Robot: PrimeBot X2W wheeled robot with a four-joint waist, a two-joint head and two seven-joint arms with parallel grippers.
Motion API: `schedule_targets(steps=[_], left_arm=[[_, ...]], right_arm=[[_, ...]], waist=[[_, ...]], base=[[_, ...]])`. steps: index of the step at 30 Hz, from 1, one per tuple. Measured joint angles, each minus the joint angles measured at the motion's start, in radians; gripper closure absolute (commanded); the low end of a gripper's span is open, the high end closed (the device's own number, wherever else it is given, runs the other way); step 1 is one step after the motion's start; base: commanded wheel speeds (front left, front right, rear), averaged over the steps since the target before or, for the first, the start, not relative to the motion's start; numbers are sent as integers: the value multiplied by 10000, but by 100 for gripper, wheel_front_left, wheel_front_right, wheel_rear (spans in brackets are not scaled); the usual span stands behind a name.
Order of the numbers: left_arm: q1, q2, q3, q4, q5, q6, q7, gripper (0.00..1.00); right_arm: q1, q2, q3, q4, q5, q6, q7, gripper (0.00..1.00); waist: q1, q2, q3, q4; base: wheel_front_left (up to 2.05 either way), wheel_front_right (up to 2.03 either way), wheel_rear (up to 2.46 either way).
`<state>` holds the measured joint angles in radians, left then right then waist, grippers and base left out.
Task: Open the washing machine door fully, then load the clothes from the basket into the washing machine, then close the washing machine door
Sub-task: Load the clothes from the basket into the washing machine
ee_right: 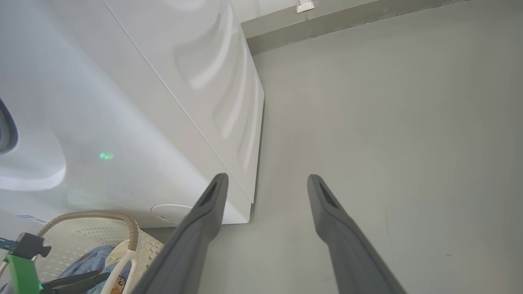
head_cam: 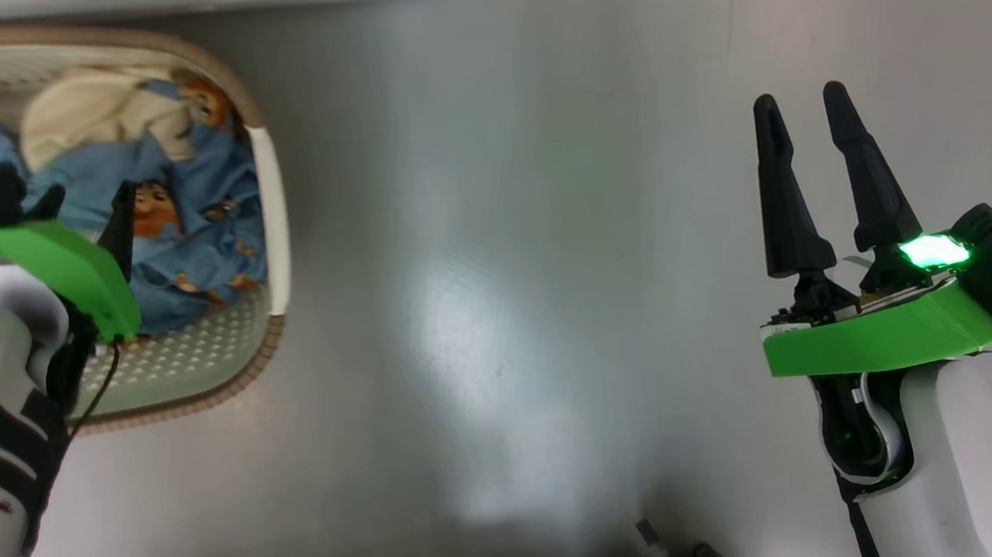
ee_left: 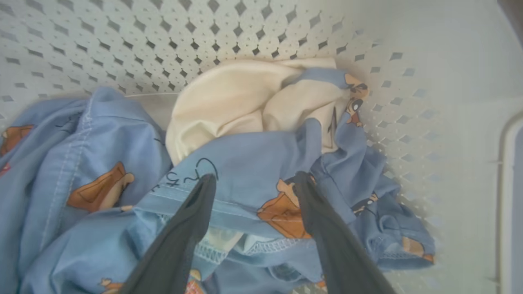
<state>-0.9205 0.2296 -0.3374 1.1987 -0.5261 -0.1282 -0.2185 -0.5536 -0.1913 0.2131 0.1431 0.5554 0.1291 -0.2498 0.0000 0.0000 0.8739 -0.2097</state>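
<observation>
Two grippers stand open. The left gripper (ee_left: pixel 255 177) hangs inside the small cream-white perforated plastic basket (ee_left: pixel 245 24) with a brown woven-look rim. Its jaws are spread wide over the crumpled light-blue cartoon-printed clothes (ee_left: pixel 253 163), clamping nothing. A cream-white cloth piece (ee_left: pixel 220 102) lies against one basket wall. The right gripper (head_cam: pixel 802 99), jaws apart and empty, hovers over the grey floor (head_cam: pixel 506 270), where the basket stands near the big white washing machine (ee_right: pixel 143 102)'s lower front corner.
</observation>
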Motion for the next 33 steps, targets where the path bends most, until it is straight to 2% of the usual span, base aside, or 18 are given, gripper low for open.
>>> schedule_targets(steps=[19, 20, 21, 22, 23, 24, 33], left_arm=[[-1087, 148, -654, 686, -357, 63, 1407, 0], [-1114, 153, -663, 706, -357, 96, 1490, 11], [-1124, 163, -665, 721, -357, 96, 1544, 32], [-1127, 174, -671, 732, -360, 94, 1607, 59], [-1129, 194, -708, 750, -359, 94, 1685, 91], [-1131, 222, -734, 771, -359, 94, 1749, 100], [-1106, 314, -849, 880, -397, 90, 1486, 100]], right_arm=[[-227, 182, 167, -100, 0, 0, 0, 0], [-227, 184, 182, -100, 0, 0, 0, 0], [-224, 184, 199, -98, 0, 0, 0, 0], [-224, 182, 199, -98, 0, 0, 0, 0], [-224, 182, 199, -98, 0, 0, 0, 0], [-224, 182, 201, -98, 0, 0, 0, 0], [-226, 211, 228, -61, -2, 0, 0, 0]], waist=[[0, 0, 932, -661], [0, 0, 938, -679], [-1, 0, 939, -697], [0, 0, 938, -712], [0, 0, 933, -727], [0, 0, 926, -740], [0, 0, 673, -802]], base=[[0, 0, 0], [0, 0, 0], [0, 0, 0], [0, 0, 0], [0, 0, 0], [0, 0, 0], [0, 0, 0]])
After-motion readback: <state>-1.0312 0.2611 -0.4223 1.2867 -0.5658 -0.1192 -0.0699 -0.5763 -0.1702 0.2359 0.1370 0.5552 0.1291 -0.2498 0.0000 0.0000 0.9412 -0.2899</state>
